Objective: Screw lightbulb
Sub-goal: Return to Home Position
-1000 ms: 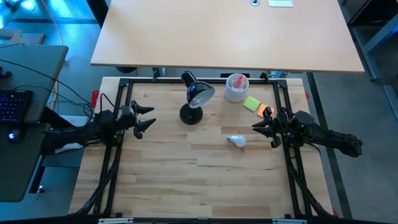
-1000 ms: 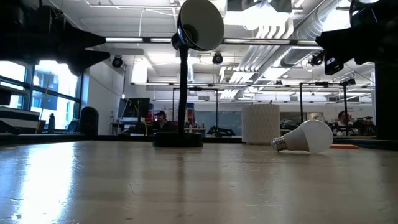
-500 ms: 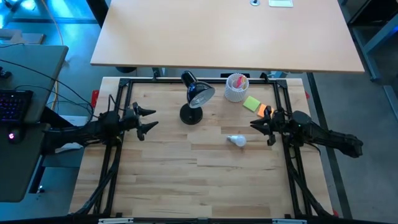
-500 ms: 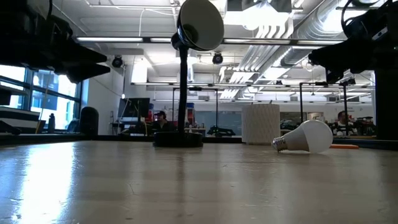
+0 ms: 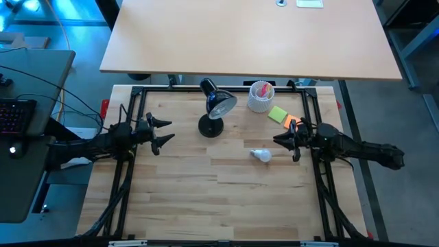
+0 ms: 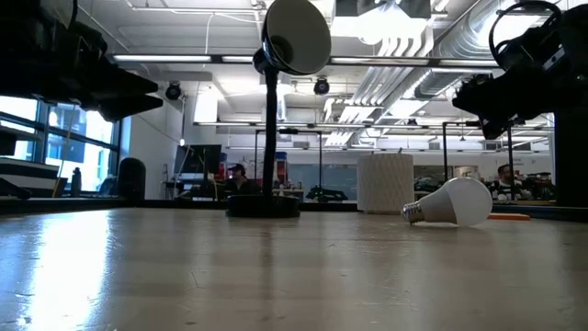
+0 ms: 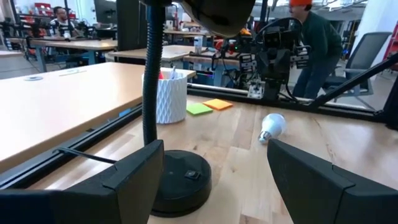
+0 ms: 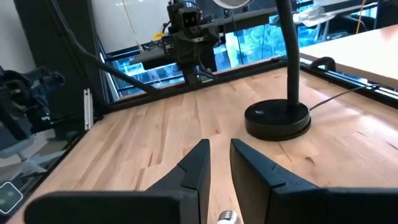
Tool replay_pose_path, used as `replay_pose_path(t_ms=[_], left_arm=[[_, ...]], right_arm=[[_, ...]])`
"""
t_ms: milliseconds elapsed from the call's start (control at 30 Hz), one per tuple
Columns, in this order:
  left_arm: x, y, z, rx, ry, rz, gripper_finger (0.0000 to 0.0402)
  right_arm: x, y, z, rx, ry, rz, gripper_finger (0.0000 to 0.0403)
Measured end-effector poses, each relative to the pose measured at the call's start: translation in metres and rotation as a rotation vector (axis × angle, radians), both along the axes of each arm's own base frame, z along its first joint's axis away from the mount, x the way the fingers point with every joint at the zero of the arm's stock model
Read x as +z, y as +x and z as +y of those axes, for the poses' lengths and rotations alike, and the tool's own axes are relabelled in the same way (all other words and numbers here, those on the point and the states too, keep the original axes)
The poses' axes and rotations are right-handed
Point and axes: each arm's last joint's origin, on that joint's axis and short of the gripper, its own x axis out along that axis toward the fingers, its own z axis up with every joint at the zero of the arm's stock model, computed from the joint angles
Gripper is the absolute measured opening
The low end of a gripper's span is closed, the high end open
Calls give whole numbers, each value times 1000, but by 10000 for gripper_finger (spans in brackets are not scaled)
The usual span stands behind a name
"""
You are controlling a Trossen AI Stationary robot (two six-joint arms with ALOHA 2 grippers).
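Left hand (image 5: pixel 164 130) hovering well above pale wooden slat table (image 5: pixel 185 195) near its left edge, fingers spread, pinching nothing. Right hand (image 5: pixel 285 145) near the right edge, just beside small white lightbulb with silvery screw base (image 5: pixel 260 155), not touching it. Bulb on its side on bare wood, apart from black gooseneck desk lamp (image 5: pixel 210 125). White ribbed cup (image 5: pixel 260 96) farther back.

Low view: lightbulb (image 6: pixel 450 203) flat on the table, screw base toward the lamp (image 6: pixel 269 119). Both arms raised clear of the wood.

Left wrist view: own fingers (image 7: pixel 134 180) wide apart, framing the lamp's round foot (image 7: pixel 180 180). Bulb (image 7: pixel 272 126) beyond it, right arm behind that, person in dark green top (image 7: pixel 314 43) in the room.

Right wrist view: fingers (image 8: pixel 193 174) nearly pressed together, thin gap showing, nothing between them. Bulb's metal thread (image 8: pixel 227 217) close by.

Judgement: bulb out of the lamp and loose, both hands empty and drawn back. Screwing not standing as done; would need a fresh pick-up and threading.
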Motion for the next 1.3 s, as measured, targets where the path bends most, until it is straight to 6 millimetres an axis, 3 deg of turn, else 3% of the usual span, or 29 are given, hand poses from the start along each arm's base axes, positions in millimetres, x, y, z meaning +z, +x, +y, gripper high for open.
replay_pose_path(t_ms=[433,767,1300], left_arm=[[1,0,-1,-8,3,-7,280],[5,-2,-8,-83,10,-66,280],[4,-1,-9,-90,7,-49,280]], right_arm=[[0,0,3,16,-5,-4,57],[14,-6,21,162,-20,-164,57],[8,-6,24,203,-13,-106,57]])
